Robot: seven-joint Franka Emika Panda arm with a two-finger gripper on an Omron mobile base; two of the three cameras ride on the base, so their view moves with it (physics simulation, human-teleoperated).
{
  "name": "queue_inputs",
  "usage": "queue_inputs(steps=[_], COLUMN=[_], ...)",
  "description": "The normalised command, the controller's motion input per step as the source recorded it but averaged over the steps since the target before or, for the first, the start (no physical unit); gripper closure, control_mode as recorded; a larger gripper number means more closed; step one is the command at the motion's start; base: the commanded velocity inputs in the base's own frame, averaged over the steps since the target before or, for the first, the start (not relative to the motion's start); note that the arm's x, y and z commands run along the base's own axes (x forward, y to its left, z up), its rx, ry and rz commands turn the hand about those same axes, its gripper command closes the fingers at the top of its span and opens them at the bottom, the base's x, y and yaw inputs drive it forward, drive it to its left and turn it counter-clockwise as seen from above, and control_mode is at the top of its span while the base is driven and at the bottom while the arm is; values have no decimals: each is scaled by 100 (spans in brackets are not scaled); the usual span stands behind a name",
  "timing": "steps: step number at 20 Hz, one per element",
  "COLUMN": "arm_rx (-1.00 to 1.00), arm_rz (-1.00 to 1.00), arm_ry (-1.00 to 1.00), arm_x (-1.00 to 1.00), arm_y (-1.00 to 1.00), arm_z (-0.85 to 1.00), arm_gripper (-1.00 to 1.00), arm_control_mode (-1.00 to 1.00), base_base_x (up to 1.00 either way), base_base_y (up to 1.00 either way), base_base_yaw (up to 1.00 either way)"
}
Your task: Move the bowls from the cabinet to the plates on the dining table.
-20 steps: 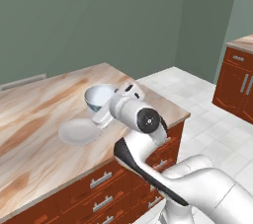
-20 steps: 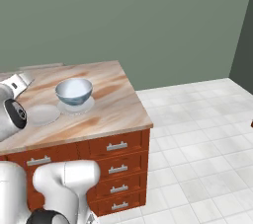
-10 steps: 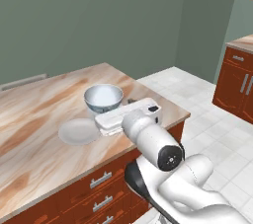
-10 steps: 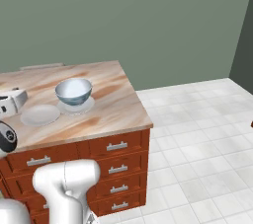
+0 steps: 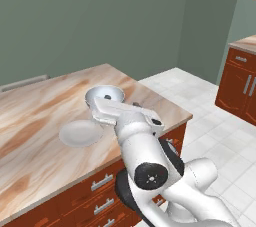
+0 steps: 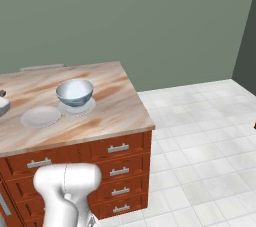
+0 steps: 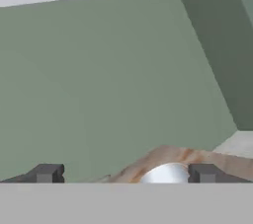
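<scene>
Left base view: surface point(image 5: 45, 121), beige marble look w/ brown veins, on red-brown base w/ grey-handled drawers point(image 5: 102, 182). Item 1: pale grey-blue bowl point(image 5: 102, 93), upright, toward the right end of the surface, nearer its far edge; what it stands on is hidden by the arm. Item 2: empty plate point(image 5: 80, 133), flat, just left of and nearer than the bowl, mid-depth on the surface. White arm rises in front and partly covers the bowl's near side; pincer itself not made out here. Second red-brown cabinet unit point(image 5: 242, 83) at right edge of view, across the white tiled floor point(image 5: 200, 101).

Right base view: same bowl point(image 6: 74, 92) seated on a plate point(image 6: 90, 106), approx. mid-depth, right half of the surface point(image 6: 120, 111). Empty plate point(image 6: 40, 116) just beside it to the left, a bit closer to the near edge; the two plates nearly touch. Nothing grips the bowl.

Hand view: pincer point(image 7: 123, 173) wide apart, nothing between the fingertips point(image 7: 45, 172). Bowl rim point(image 7: 168, 174) shows low between them, nearer the right tip, not touched. Green wall behind.
</scene>
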Motion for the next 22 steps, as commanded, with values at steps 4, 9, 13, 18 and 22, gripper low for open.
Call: queue_inputs(steps=[4, 9, 13, 18, 22], arm_rx=[47, 46, 34, 14, 2], arm_rz=[-21, -18, -9, 0, 1], arm_ry=[2, 0, 18, 42, 58], arm_x=[-24, -28, -15, -1, 0], arm_y=[-4, -33, -14, 0, 0], arm_z=[14, 29, 0, -29, -39], arm_gripper=[-100, -100, -100, -100, -100], arm_control_mode=[-100, -100, -100, -100, -100], base_base_x=[0, 0, 0, 0, 0], base_base_y=[0, 0, 0, 0, 0], base_base_yaw=[0, 0, 0, 0, 0])
